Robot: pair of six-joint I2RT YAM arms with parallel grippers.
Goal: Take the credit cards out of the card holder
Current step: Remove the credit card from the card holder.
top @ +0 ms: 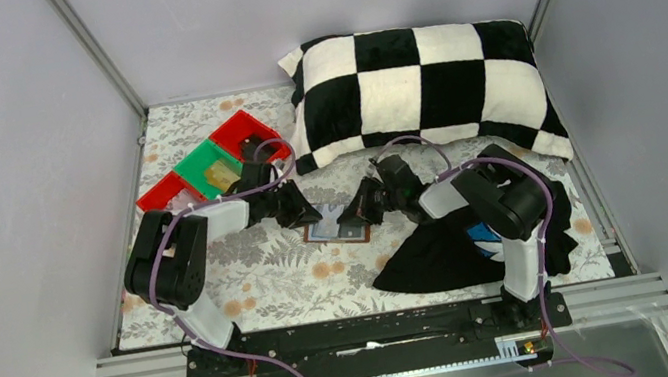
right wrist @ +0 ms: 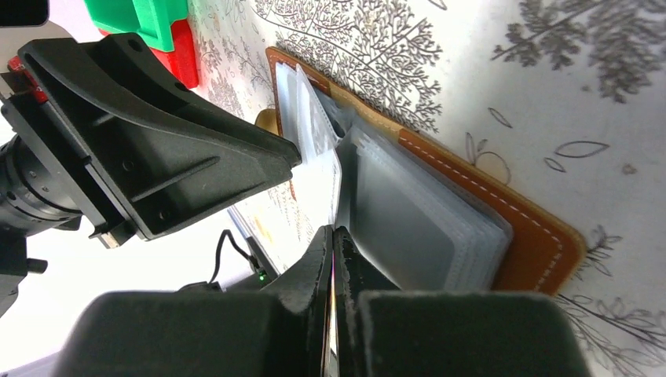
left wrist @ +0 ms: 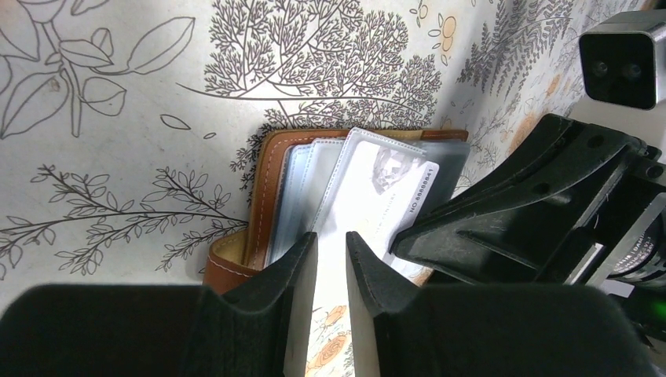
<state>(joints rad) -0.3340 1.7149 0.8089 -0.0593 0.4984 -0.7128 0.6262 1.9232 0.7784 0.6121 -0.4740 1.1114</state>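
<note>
1. A pale credit card point(right wrist: 320, 188) is pinched edge-on by the closed right gripper point(right wrist: 331, 259).
2. The left gripper point(left wrist: 331, 271) is held narrowly parted, empty, beside the opened card holder point(left wrist: 271, 181).
3. The holder is seen mid-way across the floral counter point(top: 273, 279); a pillow point(top: 415, 85) lies along its far edge.

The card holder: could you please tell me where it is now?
In the top view the card holder lies open mid-table, between the left gripper and the right gripper, which pinches a credit card; the black cloth is right of it.
</note>
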